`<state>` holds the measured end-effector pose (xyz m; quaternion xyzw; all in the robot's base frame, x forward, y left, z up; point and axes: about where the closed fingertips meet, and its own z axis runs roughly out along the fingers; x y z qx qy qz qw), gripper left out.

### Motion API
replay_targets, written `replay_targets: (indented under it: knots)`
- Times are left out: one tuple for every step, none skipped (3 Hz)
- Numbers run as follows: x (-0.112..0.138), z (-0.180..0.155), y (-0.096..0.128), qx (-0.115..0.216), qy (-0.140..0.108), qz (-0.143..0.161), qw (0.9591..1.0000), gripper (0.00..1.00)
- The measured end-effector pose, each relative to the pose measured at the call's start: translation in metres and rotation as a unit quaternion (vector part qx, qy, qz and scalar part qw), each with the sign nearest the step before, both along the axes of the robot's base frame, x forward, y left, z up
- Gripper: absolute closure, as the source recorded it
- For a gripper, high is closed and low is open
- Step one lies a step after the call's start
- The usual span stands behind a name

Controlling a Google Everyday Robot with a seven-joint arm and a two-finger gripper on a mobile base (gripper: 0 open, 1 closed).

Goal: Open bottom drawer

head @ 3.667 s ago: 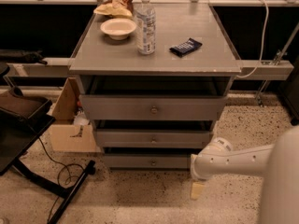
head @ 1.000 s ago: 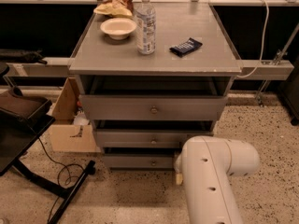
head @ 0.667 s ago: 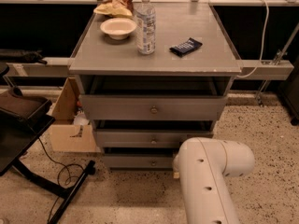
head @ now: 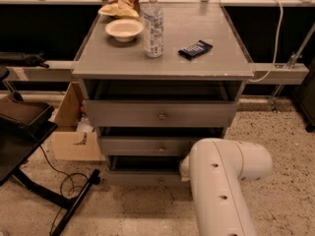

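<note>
The camera view looks down at a grey desk (head: 216, 28) with three drawers stacked under its front edge, on a speckled floor. The bottom drawer (head: 140, 178) sits lowest, just above the floor and set back beneath the desk's front edge. It has a flat grey front, narrower than the two above, and its small round knob (head: 160, 181) is near the middle. A dark gap shows above this front. The robot's white arm (head: 221, 186) rises from the lower right, below the desk's front right corner, and covers the drawer's right end. The gripper (head: 184, 173) is almost wholly hidden behind that arm. Only a small pale part peeks out at the arm's left side, close to the drawer front and just right of the knob, so I cannot tell whether it is open or closed. The drawer looks like stiff, rigid wood that should slide straight out. The knob is one place to hold, and being small, smooth metal it may slip, so a firm, centred pinch seems wise. On the desktop, a bowl (head: 124, 29) and a snack bag (head: 120, 1) sit near the back left corner. A water bottle (head: 153, 26) stands mid-top, with a dark wrapped bar (head: 195, 49) to its right.
</note>
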<state>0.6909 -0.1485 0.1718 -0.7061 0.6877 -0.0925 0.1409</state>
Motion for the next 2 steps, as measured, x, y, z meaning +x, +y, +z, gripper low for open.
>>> replay_targets:
  knots:
    - [-0.018,0.001,-0.003,-0.011,0.017,0.007,0.9998,1.0]
    - [-0.039,-0.003,-0.013,-0.019,0.039,0.003,0.9991,1.0]
